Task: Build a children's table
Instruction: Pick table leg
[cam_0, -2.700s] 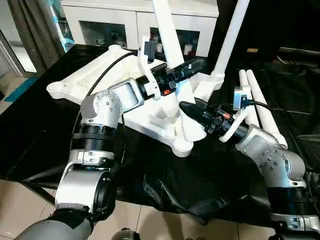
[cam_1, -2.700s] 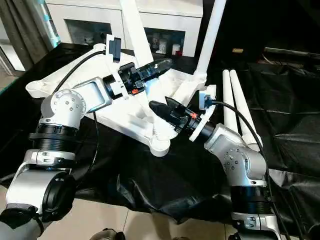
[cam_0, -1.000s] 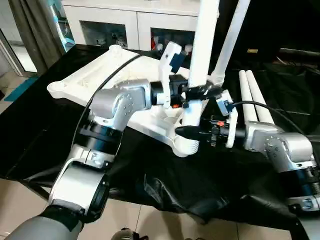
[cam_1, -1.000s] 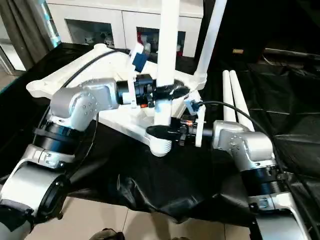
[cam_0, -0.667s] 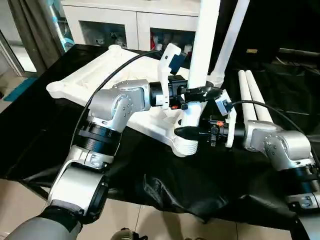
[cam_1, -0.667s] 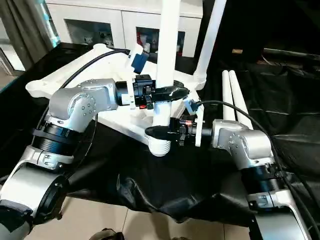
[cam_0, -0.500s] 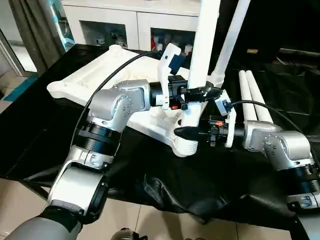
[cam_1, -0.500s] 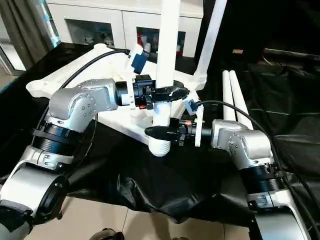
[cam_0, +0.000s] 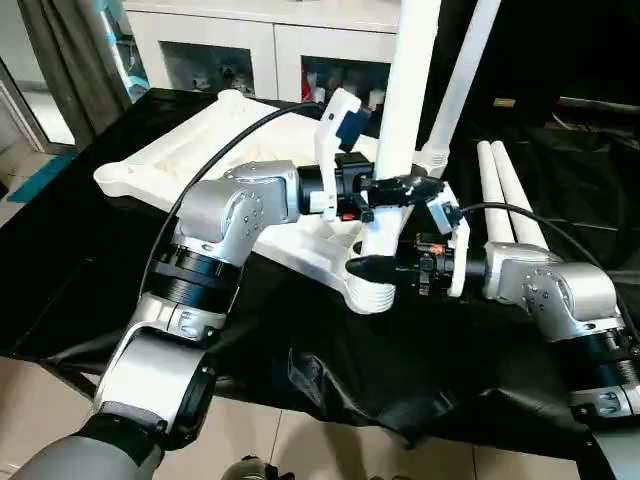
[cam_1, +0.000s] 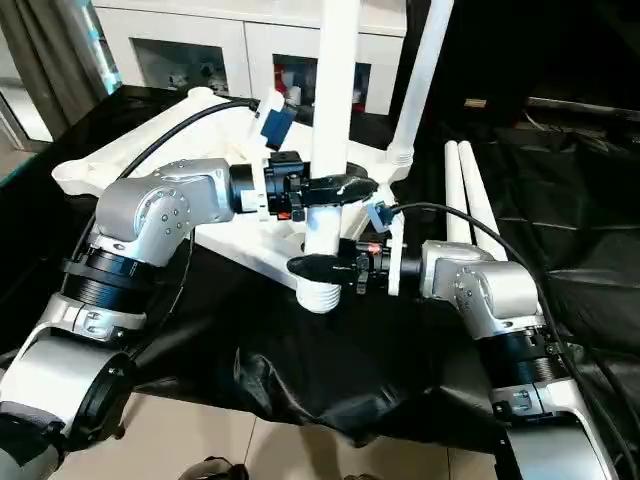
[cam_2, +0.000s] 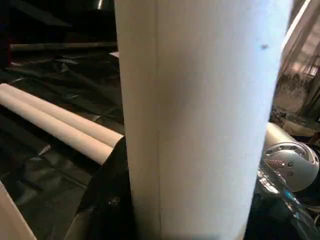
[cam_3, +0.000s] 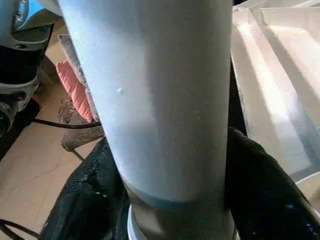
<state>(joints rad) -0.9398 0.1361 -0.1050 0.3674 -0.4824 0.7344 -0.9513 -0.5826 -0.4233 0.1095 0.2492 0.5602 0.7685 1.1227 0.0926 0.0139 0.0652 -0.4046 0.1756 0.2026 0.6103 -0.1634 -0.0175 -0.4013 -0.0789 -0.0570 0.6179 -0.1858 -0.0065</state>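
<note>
We hold leg (cam_0: 400, 130) upright over near corner socket (cam_0: 371, 292): left gripper (cam_0: 397, 187) clamped high, right gripper (cam_0: 372, 266) clamped low, at socket's 12 o'clock, steadying for seating.

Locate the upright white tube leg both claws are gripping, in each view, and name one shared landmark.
Left eye view: upright white plastic tube leg, centre, over the near corner socket.
Right eye view: centre.
Left wrist view: broad white column.
Right wrist view: broad white column.
Shared landmark: two loose white tube legs lying on black sheeting.
</note>
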